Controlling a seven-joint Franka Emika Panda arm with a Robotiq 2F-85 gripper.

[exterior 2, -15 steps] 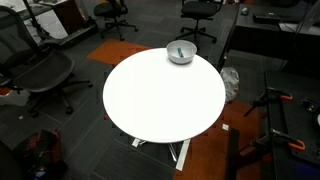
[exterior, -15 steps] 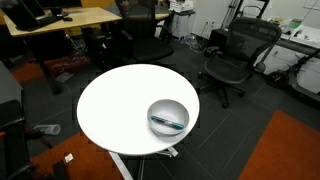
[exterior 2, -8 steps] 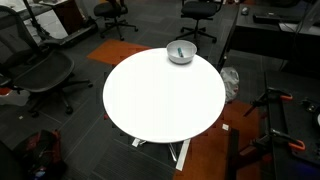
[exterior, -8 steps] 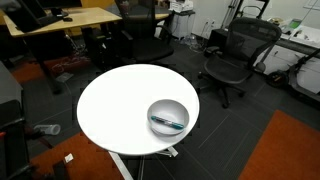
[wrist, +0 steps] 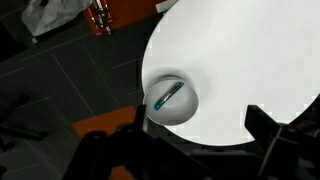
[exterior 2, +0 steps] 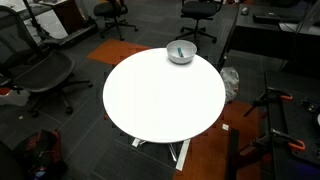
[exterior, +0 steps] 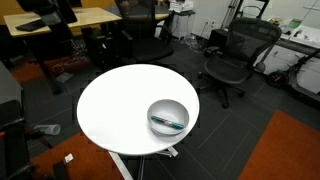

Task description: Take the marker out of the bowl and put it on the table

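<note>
In an exterior view, the marker (exterior: pixel 170 124) lay inside the grey bowl (exterior: pixel 165 106), which sat near the edge of the round white bench (exterior: pixel 115 105). Part of the arm showed there, at the top left.

In an exterior view, the marker (exterior 2: pixel 180 51) was only a small dark sliver in the bowl (exterior 2: pixel 186 56) at the bench's (exterior 2: pixel 160 100) far rim.

In the wrist view, the gripper (wrist: pixel 196 112) hung well above the bowl (wrist: pixel 178 110), jaws apart and empty, with the teal marker (wrist: pixel 167 96) resting inside. By my reading nothing was done yet: descent, grasp, lift and placing all remained.
</note>
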